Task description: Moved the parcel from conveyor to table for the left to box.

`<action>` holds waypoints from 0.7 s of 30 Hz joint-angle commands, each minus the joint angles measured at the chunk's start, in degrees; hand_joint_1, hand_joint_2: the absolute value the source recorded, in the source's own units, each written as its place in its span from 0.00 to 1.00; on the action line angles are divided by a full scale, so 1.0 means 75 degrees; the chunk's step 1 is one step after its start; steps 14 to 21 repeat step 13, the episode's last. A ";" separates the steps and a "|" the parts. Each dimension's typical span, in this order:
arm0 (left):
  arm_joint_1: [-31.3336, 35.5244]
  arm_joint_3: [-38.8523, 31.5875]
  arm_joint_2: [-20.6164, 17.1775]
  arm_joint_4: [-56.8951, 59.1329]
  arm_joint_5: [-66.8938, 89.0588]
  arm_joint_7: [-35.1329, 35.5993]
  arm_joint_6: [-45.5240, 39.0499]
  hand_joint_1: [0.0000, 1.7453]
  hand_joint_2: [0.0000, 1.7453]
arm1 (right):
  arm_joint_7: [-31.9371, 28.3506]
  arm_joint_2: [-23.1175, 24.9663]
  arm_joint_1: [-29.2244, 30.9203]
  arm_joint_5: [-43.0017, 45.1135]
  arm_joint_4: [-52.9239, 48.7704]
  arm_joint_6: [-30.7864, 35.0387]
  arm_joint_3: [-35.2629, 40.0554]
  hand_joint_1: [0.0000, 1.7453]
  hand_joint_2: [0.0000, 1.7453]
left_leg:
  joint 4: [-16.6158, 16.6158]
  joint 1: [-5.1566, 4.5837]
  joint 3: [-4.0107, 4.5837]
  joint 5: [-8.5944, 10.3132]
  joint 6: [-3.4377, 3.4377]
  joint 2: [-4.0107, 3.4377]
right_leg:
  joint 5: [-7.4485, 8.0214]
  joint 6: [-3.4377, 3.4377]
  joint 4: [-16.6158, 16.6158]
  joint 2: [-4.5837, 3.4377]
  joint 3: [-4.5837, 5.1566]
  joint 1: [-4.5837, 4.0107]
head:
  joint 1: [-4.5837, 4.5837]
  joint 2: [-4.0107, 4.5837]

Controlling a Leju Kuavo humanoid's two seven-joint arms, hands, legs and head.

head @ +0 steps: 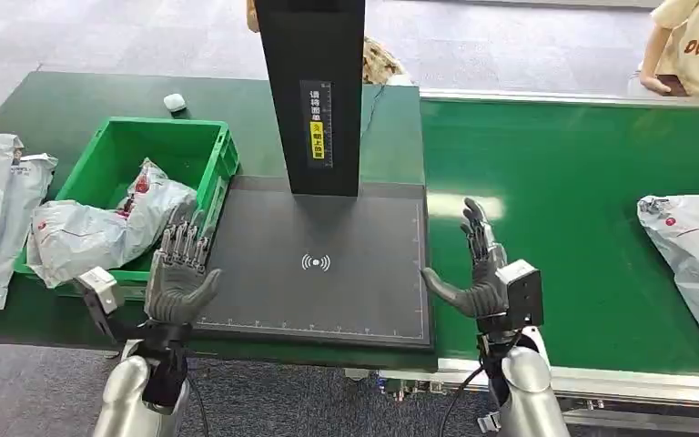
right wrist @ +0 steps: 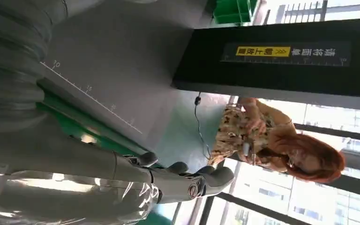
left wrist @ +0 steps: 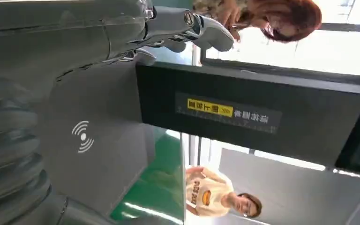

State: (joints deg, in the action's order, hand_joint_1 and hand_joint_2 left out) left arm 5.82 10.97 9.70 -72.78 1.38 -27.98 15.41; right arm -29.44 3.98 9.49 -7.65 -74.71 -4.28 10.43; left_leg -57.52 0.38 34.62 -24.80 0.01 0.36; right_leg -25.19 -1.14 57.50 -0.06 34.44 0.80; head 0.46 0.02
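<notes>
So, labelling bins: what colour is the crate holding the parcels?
Green crate; clearest in the head view.

The conveyor point(head: 555, 173) is bright green, as is the crate point(head: 159, 146). The parcel point(head: 696, 264) on the belt is pale grey with red print. The scanning pad point(head: 328, 264) is dark grey with a white signal mark; its black post point(head: 314, 91) carries a yellow-and-white label.

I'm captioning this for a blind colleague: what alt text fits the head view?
Both robot hands, left and right, hover open and empty beside a dark scanner pad. A grey parcel lies on the green conveyor at right; a green bin at left holds more parcels.
</notes>
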 commanded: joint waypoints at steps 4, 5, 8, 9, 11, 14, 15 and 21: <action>0.0067 -0.0149 0.0011 0.0026 0.0037 -0.0012 0.0079 0.00 1.00 | 0.0013 0.0114 0.0044 -0.0015 0.0218 -0.0038 -0.0119 0.00 1.00 | 0.0008 0.0001 -0.0025 -0.0007 0.0002 -0.0005 | -0.0006 0.0007 -0.0009 -0.0001 -0.0024 -0.0003 | -0.0003 0.0000; 0.0067 -0.0149 0.0011 0.0026 0.0037 -0.0012 0.0079 0.00 1.00 | 0.0013 0.0114 0.0044 -0.0015 0.0218 -0.0038 -0.0119 0.00 1.00 | 0.0006 0.0002 -0.0012 -0.0003 0.0002 -0.0003 | -0.0002 0.0005 -0.0006 0.0000 -0.0012 -0.0002 | 0.0000 0.0000; 0.0067 -0.0149 0.0011 0.0026 0.0037 -0.0012 0.0079 0.00 1.00 | 0.0013 0.0114 0.0044 -0.0015 0.0218 -0.0038 -0.0119 0.00 1.00 | 0.0006 0.0001 -0.0016 -0.0004 0.0002 -0.0002 | -0.0004 0.0005 -0.0006 0.0001 -0.0016 -0.0001 | 0.0000 0.0000; 0.0067 -0.0149 0.0011 0.0026 0.0037 -0.0012 0.0079 0.00 1.00 | 0.0013 0.0114 0.0044 -0.0015 0.0218 -0.0038 -0.0119 0.00 1.00 | 0.0014 0.0003 -0.0035 -0.0007 0.0003 -0.0004 | -0.0006 0.0010 -0.0016 0.0001 -0.0035 -0.0004 | 0.0000 0.0000; 0.0080 -0.0158 0.0007 0.0034 0.0029 -0.0038 0.0168 0.00 1.00 | 0.0004 0.0137 0.0035 -0.0037 0.0231 -0.0052 -0.0146 0.00 1.00 | 0.0013 0.0003 -0.0034 -0.0007 0.0003 -0.0005 | -0.0007 0.0009 -0.0013 0.0000 -0.0033 -0.0004 | 0.0000 0.0000; 0.0079 -0.0226 0.0041 0.0015 0.0013 -0.0071 0.0196 0.00 1.00 | -0.0017 0.0161 0.0011 -0.0066 0.0220 -0.0082 -0.0182 0.00 1.00 | 0.0009 0.0003 -0.0027 -0.0007 0.0002 -0.0005 | -0.0005 0.0008 -0.0010 -0.0001 -0.0027 -0.0004 | 0.0000 0.0000; 0.0079 -0.0226 0.0041 0.0015 0.0013 -0.0071 0.0196 0.00 1.00 | -0.0017 0.0161 0.0011 -0.0066 0.0220 -0.0082 -0.0182 0.00 1.00 | 0.0009 0.0003 -0.0027 -0.0007 0.0002 -0.0005 | -0.0005 0.0008 -0.0010 -0.0001 -0.0027 -0.0004 | 0.0000 0.0000; 0.0079 -0.0226 0.0041 0.0015 0.0013 -0.0071 0.0196 0.00 1.00 | -0.0017 0.0161 0.0011 -0.0066 0.0220 -0.0082 -0.0182 0.00 1.00 | 0.0009 0.0003 -0.0027 -0.0007 0.0002 -0.0005 | -0.0005 0.0008 -0.0010 -0.0001 -0.0027 -0.0004 | 0.0000 0.0000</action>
